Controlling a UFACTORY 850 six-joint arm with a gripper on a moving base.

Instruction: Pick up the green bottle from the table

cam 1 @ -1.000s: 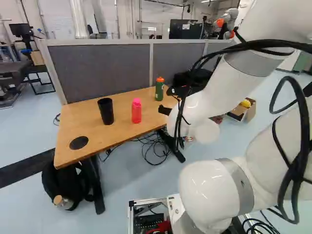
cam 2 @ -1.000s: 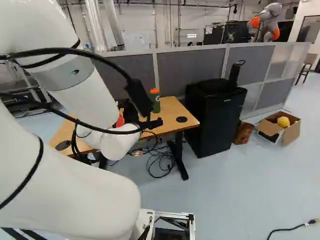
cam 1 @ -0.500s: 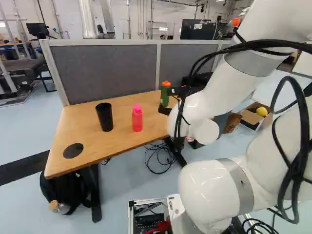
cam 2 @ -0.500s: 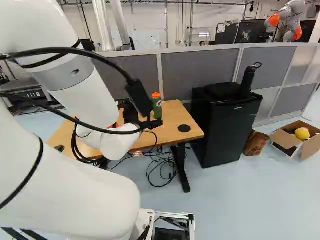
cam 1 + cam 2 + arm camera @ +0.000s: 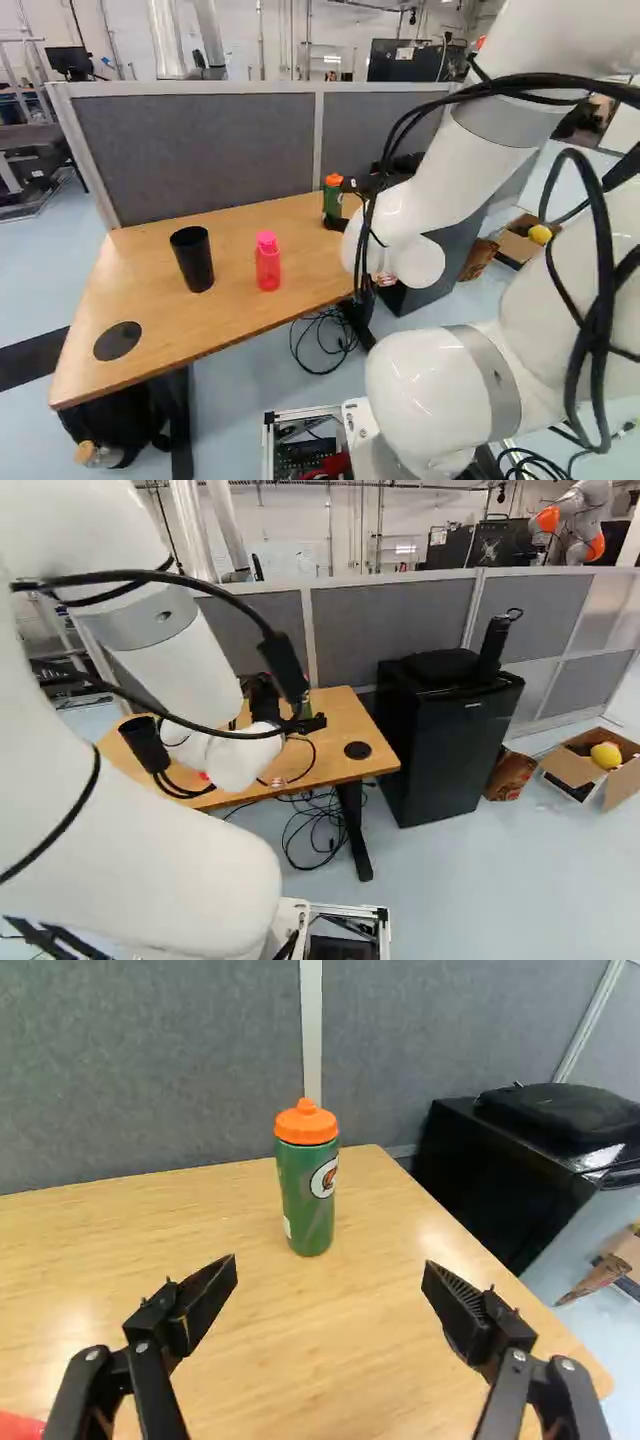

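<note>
- We find the cylindrical green bottle with the orange lid (image 5: 306, 1195) upright on the table, near one corner; we take it as our landmark.
- We record the black two-fingered gripper (image 5: 343, 207) short of the green bottle, its fingers spread wide and gripping nothing; in the wrist view the bottle stands ahead, in line with the gap and apart from both fingers.
- We note the rectangular table with the light wood top (image 5: 140, 265) under the green bottle.
- We observe the translucent pink bottle (image 5: 268, 262) upright, left of the green bottle in the left base view, and the tapered black cup (image 5: 193, 260) farther left of it.
- We see the grey panelled partition (image 5: 200, 150) just behind the green bottle.
- We place the boxy black cabinet (image 5: 450, 750) right of the green bottle in the right base view, and the open brown cardboard box (image 5: 572, 770) farther right of it, with a round yellow object (image 5: 606, 756) inside.
</note>
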